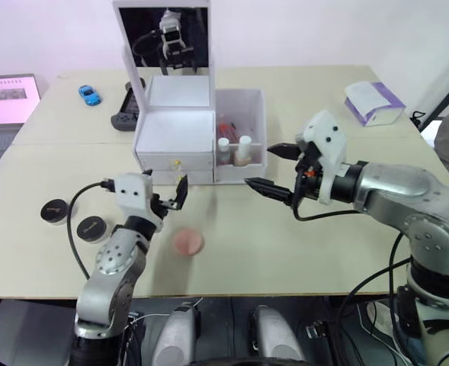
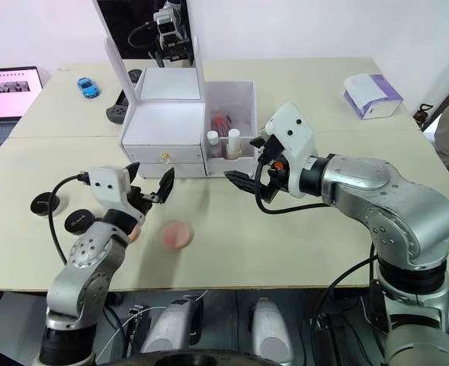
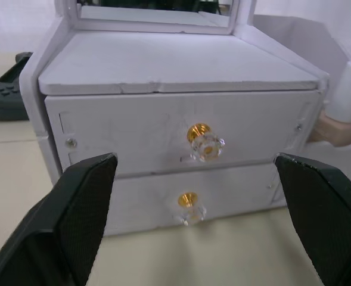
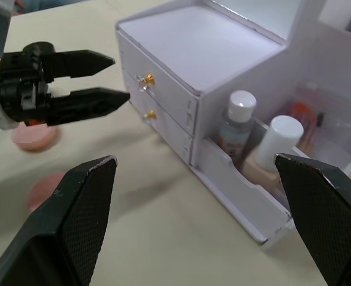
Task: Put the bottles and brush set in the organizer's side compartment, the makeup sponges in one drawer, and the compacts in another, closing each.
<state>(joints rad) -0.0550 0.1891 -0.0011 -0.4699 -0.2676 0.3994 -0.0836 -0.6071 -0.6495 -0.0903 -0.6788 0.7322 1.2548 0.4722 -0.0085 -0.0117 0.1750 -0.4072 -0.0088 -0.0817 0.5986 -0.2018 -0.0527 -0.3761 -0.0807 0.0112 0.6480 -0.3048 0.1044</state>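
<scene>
on the table point(image 1: 300, 252), far left, sits a laptop point(image 1: 9, 99), with a blue toy car point(image 1: 89, 94) and a black controller point(image 1: 126, 110) further along the back. nearer the front edge lie two black compacts point(image 1: 54, 210) point(image 1: 92, 228), side by side, just left of the left arm.

the left gripper point(image 1: 168, 196) hovers above the table with its fingers spread wide and nothing between them, pointing at the front of the organizer point(image 1: 175, 141). in the left wrist view both drawers point(image 3: 181, 134) point(image 3: 187, 199) are shut, their gold knobs between the open fingers point(image 3: 83, 196). a pink sponge point(image 1: 187, 242) lies on the table just right of the left arm; the right wrist view shows a second sponge point(image 4: 35, 137) beyond the first, half hidden under that gripper.

the organizer's mirrored lid point(image 1: 164, 38) stands upright. its side compartment point(image 1: 243, 103) holds two white-capped bottles point(image 1: 223, 149) point(image 1: 244, 148) at the front and a red-tinted packet point(image 1: 228, 128) behind them.

the right gripper point(image 1: 274, 168) hangs just right of the compartment's front corner, fingers wide apart and empty. a purple-and-white pack point(image 1: 373, 102) lies far right.
</scene>
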